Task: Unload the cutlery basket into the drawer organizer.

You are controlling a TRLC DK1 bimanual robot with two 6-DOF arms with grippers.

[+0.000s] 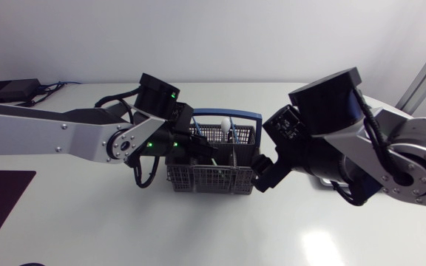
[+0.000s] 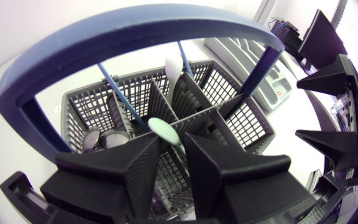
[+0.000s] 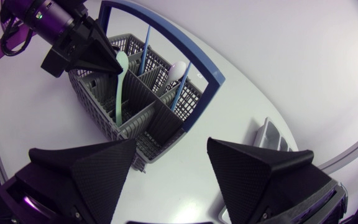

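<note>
Left pincer (image 2: 173, 143): partly open at pale green spoon (image 2: 161, 129), upright in basket (image 1: 213, 179), frame centre.
Right pincer (image 3: 171, 144): released, beside basket.

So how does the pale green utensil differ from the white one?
The left gripper is at the pale green utensil; the white utensil is untouched. The pale green utensil stands in a different compartment from the white utensil. Both stand roughly upright in the basket.

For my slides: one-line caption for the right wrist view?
Left pincer is at a pale green utensil in the grey cutlery basket; right pincer open nearby.
</note>
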